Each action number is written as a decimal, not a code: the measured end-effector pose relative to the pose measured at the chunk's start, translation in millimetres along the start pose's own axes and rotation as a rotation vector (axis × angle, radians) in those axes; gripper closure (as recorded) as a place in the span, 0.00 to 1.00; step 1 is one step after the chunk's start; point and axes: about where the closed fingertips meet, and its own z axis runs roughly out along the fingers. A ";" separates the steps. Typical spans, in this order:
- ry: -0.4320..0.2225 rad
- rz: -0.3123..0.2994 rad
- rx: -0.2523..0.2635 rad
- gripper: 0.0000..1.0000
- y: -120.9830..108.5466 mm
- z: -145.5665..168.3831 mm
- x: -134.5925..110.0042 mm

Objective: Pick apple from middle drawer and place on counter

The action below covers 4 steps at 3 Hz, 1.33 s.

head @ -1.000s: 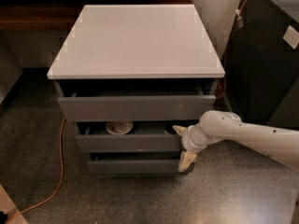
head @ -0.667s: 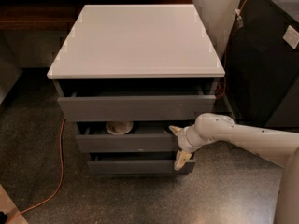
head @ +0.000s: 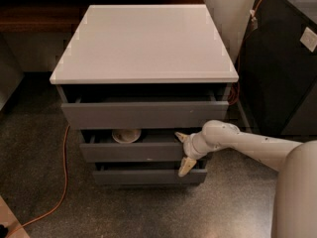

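Leftward is where your gripper [head: 184, 151] is creeping, a little further along the drawer front than a second ago, with the white arm [head: 247, 145] following it in from the right.

You are looking down on the desk [head: 143, 38], the white slab topping the grey cabinet, and it is lying bare, waiting as the drop-off spot. Below it the upper drawer [head: 143, 114] is standing slightly out, shading what lies beneath. The middle drawer [head: 131, 151] is sitting only partly pulled out, so you are getting just a narrow slot into it. The lowest drawer [head: 148, 176] is poking out a touch under that.

A white bowl [head: 126, 135] is showing in that slot, left of centre.

Your fingers [head: 186, 166] are spreading wide, one at the top edge of the middle drawer's front near its right end, the other hanging below it. That reads as straddling the panel to draw it further out.

You are not seeing the apple; it is probably hiding deeper inside, under the overhang.
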 end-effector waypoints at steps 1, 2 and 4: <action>-0.015 0.026 0.001 0.00 -13.8 26.2 5.8; -0.016 0.039 -0.003 0.00 -23.3 40.0 9.1; 0.003 0.058 -0.018 0.48 -18.0 46.1 11.3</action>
